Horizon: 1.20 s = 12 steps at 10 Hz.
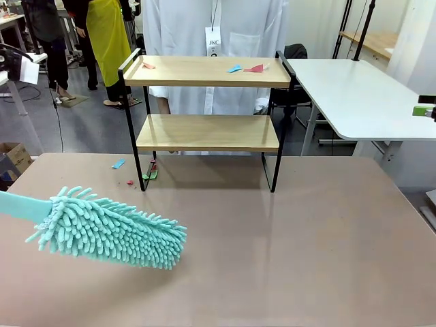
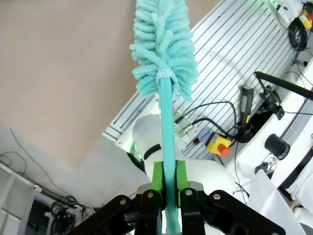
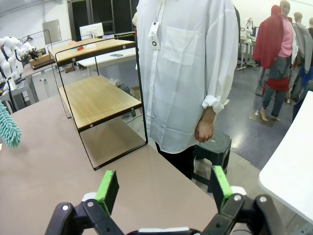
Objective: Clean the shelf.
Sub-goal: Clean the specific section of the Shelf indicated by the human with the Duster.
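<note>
holding the teal duster (image 1: 109, 228) clamped in our left tool (image 2: 170, 196), we should raise it to the shelf (image 1: 197, 71) at the far edge of the table (image 1: 286, 231) and brush the paper scraps (image 1: 255, 68) off its top board lightly; our right tool (image 3: 164, 187) hangs open.

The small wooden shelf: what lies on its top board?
On the top board of the shelf lie three paper scraps: a pink scrap near the left rail, a blue scrap and a red scrap toward the right. The rails hide thin strips at each end.
</note>
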Each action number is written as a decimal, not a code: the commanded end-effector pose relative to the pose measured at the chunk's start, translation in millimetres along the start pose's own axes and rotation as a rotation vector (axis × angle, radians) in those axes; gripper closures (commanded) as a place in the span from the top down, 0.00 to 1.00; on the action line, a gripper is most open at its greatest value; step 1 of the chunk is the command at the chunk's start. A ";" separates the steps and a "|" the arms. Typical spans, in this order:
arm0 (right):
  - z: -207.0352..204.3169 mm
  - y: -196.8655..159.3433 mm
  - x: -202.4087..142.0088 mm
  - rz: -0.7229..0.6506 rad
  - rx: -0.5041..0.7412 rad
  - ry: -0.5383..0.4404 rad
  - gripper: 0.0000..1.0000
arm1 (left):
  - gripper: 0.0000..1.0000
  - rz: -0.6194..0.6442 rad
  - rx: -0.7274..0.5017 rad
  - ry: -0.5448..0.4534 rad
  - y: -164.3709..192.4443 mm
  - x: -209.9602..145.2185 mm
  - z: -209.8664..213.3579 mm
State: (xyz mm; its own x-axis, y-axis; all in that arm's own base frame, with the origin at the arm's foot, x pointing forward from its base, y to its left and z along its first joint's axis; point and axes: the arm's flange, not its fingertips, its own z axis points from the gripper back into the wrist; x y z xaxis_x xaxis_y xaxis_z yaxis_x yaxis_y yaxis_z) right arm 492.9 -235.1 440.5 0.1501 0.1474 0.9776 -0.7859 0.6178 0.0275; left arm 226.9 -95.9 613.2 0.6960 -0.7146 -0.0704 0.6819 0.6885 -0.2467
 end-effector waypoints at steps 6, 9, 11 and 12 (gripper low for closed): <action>-0.9 0.8 4.1 0.005 -0.001 0.000 1.00 | 0.13 0.001 -0.015 -0.013 -1.9 -0.1 -1.4; -0.9 0.8 4.1 0.005 -0.001 0.000 1.00 | 0.13 0.001 -0.015 -0.013 -1.9 -0.1 -1.4; -0.9 0.8 4.1 0.005 -0.001 0.000 1.00 | 0.13 0.001 -0.015 -0.013 -1.9 -0.1 -1.4; -0.9 0.8 4.1 0.005 -0.001 0.000 1.00 | 0.13 0.001 -0.015 -0.013 -1.9 -0.1 -1.4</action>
State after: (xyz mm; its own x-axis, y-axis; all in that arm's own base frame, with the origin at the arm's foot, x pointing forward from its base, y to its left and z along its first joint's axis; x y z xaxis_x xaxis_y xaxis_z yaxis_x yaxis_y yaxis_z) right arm 492.9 -235.1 440.5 0.1501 0.1474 0.9776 -0.7859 0.6178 0.0275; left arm 226.9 -95.9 613.2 0.6962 -0.7145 -0.0701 0.6818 0.6886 -0.2469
